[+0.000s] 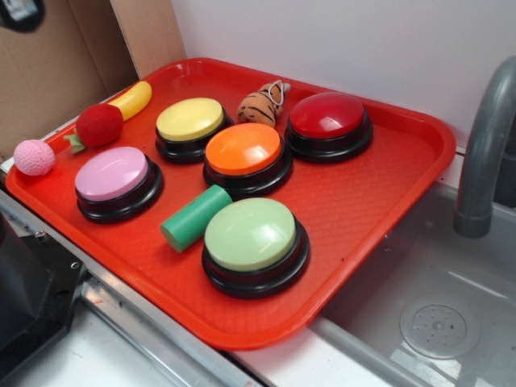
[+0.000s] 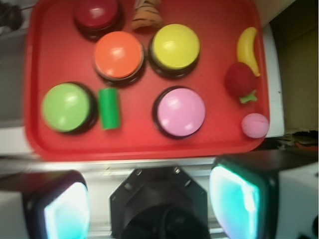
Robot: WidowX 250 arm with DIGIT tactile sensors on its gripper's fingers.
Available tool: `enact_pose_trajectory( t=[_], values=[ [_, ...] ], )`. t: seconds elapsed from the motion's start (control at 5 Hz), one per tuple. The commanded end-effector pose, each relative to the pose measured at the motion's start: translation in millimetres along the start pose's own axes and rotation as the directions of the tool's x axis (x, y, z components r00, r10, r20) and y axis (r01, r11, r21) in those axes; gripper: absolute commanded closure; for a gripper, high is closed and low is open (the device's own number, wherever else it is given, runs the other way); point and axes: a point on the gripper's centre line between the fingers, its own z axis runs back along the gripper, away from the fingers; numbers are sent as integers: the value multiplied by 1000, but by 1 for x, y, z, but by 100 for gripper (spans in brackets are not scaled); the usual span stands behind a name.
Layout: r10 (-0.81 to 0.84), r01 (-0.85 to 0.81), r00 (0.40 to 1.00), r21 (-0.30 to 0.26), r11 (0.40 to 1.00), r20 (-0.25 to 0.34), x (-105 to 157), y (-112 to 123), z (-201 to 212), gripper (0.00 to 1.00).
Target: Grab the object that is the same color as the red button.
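Wrist view: tool (image 2: 152,204) wide open, empty.

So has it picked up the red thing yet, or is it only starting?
Only starting. Nothing is done: the red plush ball lies untouched on the tray beside the banana, far from the red button. In hand: the claw hangs open off the tray's near edge, holding nothing. Left: move over the ball, descend, close and lift.

The wrist view is blurred; its top edge cuts the red button (image 2: 96,14) and the striped toy (image 2: 146,15).
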Motion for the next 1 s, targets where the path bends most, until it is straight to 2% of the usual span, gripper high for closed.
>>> enact_pose_trajectory(
  t=[0.0,0.2,0.4,0.8],
  values=[
    [121,-134,983,88,987,138,23,38,-23,0],
    [222,-244,959,118,963,173,37,71,-52,0],
    [310,-332,932,99,938,186,46,100,-77,0],
    [421,-455,880,132,881,221,62,136,-125,0]
  ],
)
